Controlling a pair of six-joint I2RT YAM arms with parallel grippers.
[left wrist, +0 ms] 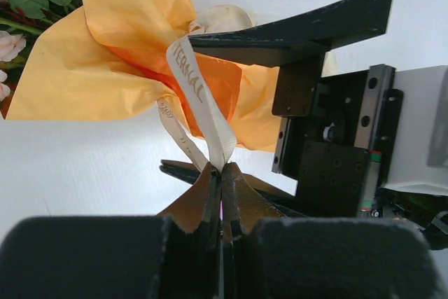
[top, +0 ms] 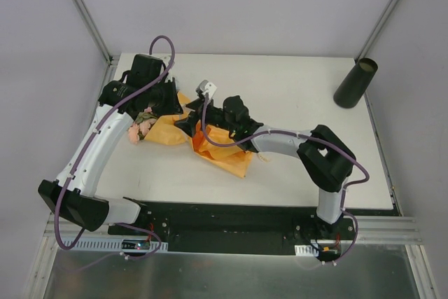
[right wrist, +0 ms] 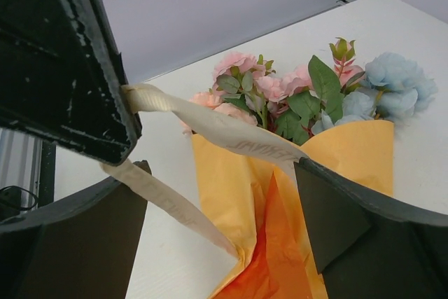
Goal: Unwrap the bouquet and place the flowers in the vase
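Note:
The bouquet (top: 210,146) lies on the table left of centre in crinkly orange paper (left wrist: 119,54), its pink and pale blue flowers (right wrist: 280,89) pointing left. My left gripper (left wrist: 222,168) is shut on a loop of the cream ribbon (left wrist: 199,96), which runs taut to the bouquet's neck. My right gripper (right wrist: 220,173) stands open, one finger (right wrist: 350,222) on each side of the raised ribbon, touching nothing that I can see. The dark vase (top: 355,83) stands at the back right corner, far from both grippers.
The white table (top: 294,103) ends close behind the left arm at the back left. Metal frame posts (top: 84,8) rise at both back corners. The two grippers are crowded together over the bouquet.

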